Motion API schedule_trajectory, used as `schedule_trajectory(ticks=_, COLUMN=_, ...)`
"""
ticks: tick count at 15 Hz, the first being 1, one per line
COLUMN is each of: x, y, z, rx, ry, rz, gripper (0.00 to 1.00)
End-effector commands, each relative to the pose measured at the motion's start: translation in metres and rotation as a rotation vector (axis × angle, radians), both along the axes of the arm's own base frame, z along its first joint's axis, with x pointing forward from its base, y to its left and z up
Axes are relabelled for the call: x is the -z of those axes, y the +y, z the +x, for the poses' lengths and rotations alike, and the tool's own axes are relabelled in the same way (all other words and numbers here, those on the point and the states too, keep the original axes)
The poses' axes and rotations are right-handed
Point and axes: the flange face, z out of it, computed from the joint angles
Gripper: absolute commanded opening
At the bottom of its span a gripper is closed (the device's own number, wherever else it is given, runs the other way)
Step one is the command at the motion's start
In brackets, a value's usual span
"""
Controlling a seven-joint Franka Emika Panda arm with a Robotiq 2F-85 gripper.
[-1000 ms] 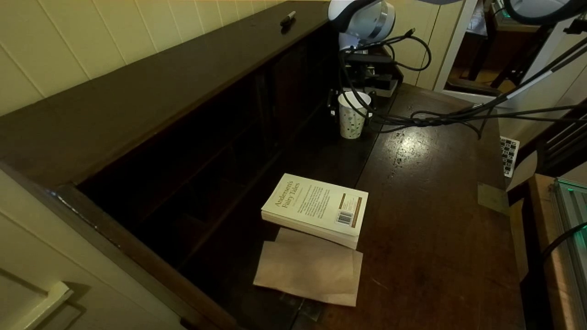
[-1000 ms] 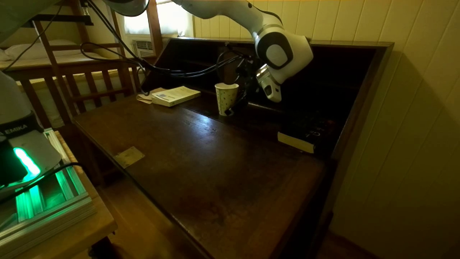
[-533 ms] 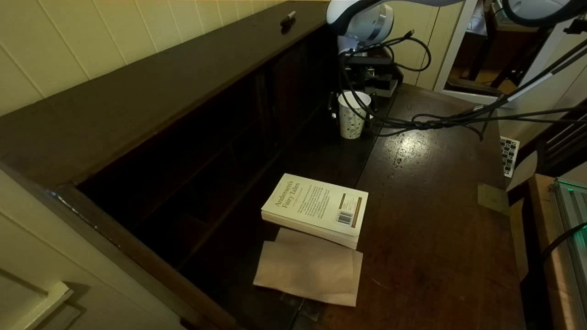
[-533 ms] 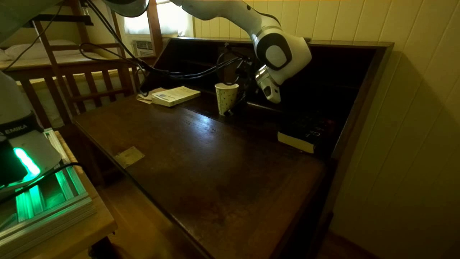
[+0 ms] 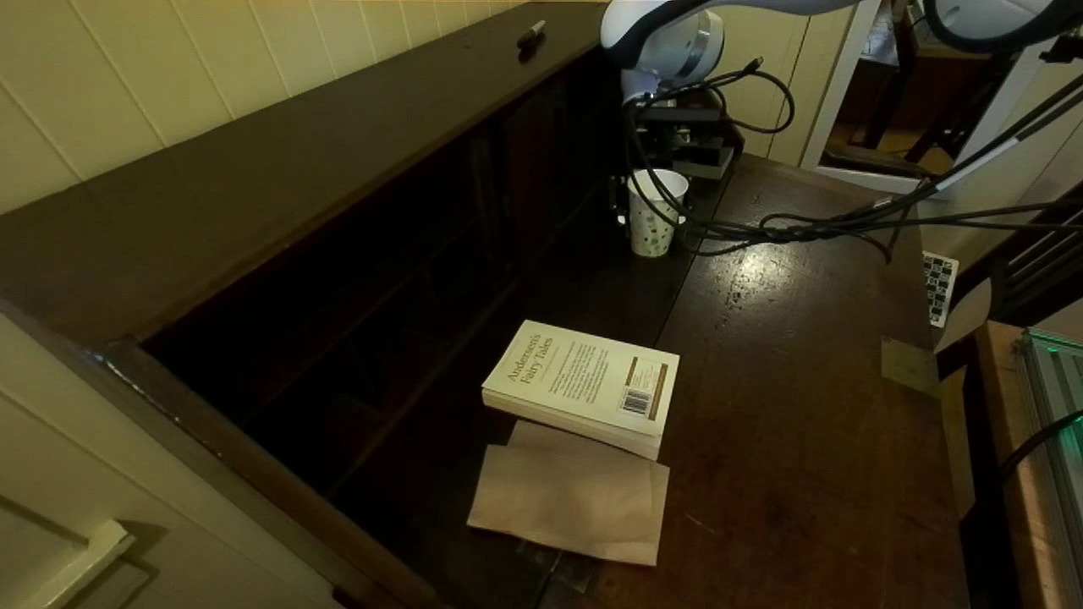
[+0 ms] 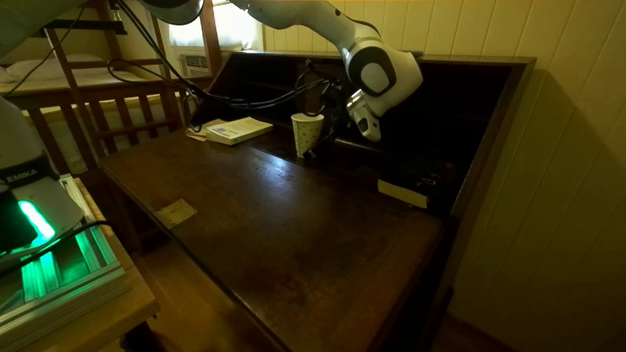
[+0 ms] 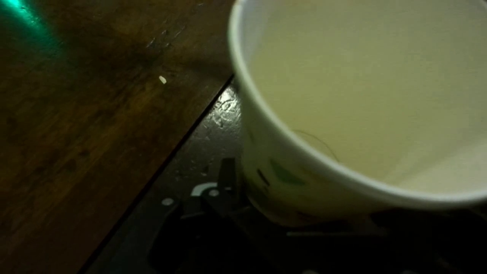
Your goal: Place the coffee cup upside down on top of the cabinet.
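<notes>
The coffee cup [image 5: 652, 224] is a small white tapered cup with a dotted pattern. It stands upright, mouth up, on the inner strip of the dark brown cabinet's desk surface, and shows also in an exterior view [image 6: 307, 134]. My gripper [image 5: 651, 220] comes in low with one finger on each side of the cup and is only starting to close around it. In the wrist view the cup [image 7: 289, 171] fills the right side, with a finger [image 7: 227, 177] close against its wall; the opposite finger is mostly hidden in the dark. The cabinet's narrow flat top [image 5: 296, 161] runs along the wall.
A marker [image 5: 531, 35] lies on the cabinet top. A white paperback [image 5: 584, 385] and brown paper [image 5: 571, 499] lie on the desk surface. A thick dark book [image 6: 415, 188] lies at the far end. Loose black cables [image 5: 787, 224] hang in front of the cup. Open shelves are behind it.
The fingers have drawn closer together around the cup. The cup has shifted slightly toward the front of the desk. The arm has moved very slightly.
</notes>
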Motion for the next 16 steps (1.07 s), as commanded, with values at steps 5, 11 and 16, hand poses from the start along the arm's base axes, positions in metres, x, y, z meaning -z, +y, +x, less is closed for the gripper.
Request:
schedule_trajectory(ticks=5, x=-0.001, y=0.002, z=0.005, rx=-0.011, ry=0.015, rz=-0.002, gripper=0.39)
schedule_trajectory(ticks=11, x=-0.014, y=0.003, z=0.006, rx=-0.027, ry=-0.009, rz=-0.007, gripper=0.38)
schedule_trajectory(ticks=16, x=-0.038, y=0.005, z=0.008, rx=-0.059, ry=-0.052, rz=-0.017, gripper=0.38)
